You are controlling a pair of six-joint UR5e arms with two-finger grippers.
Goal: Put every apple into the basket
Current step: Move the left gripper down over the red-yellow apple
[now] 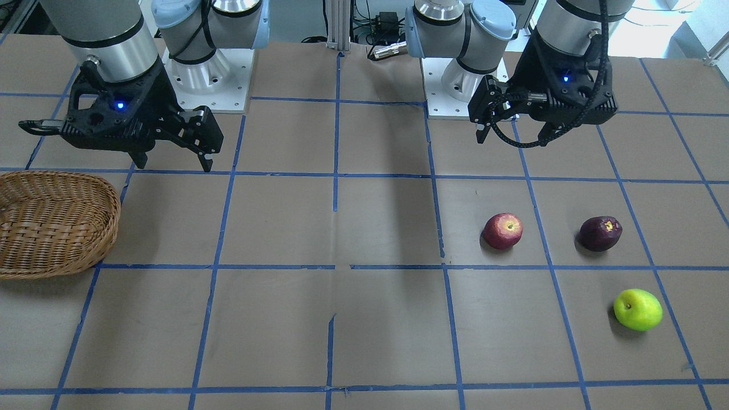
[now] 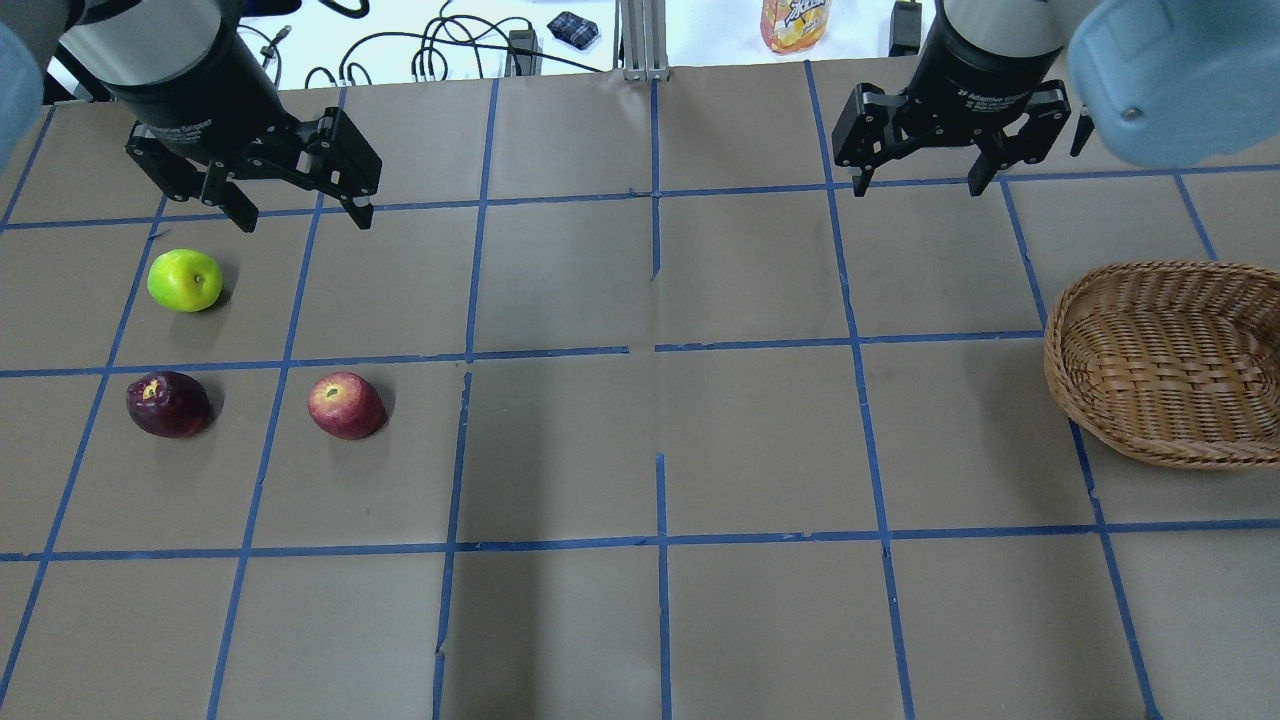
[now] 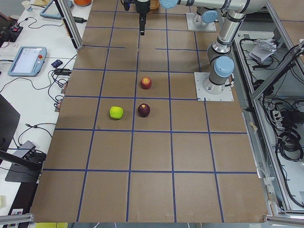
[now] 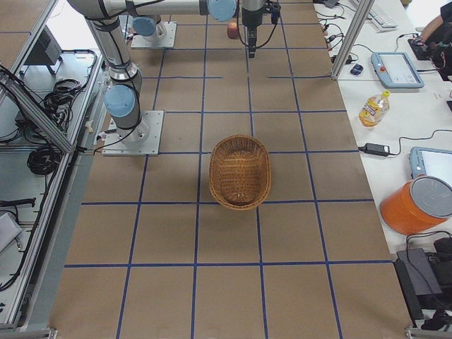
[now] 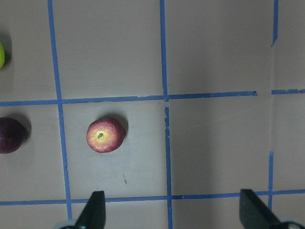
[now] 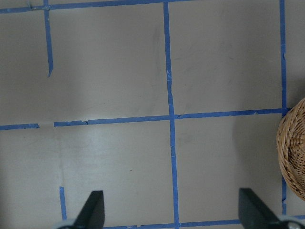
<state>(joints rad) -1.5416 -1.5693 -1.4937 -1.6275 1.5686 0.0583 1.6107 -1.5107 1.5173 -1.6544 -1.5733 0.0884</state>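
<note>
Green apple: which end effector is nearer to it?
Left. The left end effector hangs open on the same side as the green apple, not directly over it; the right end effector is far off on the opposite side, near the basket.

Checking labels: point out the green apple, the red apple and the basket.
green apple (image 2: 185, 280): overhead view, middle of its top.
red apple (image 2: 346, 405): overhead view, middle of its top.
basket (image 2: 1170, 370): overhead view, bare woven bottom.
</note>
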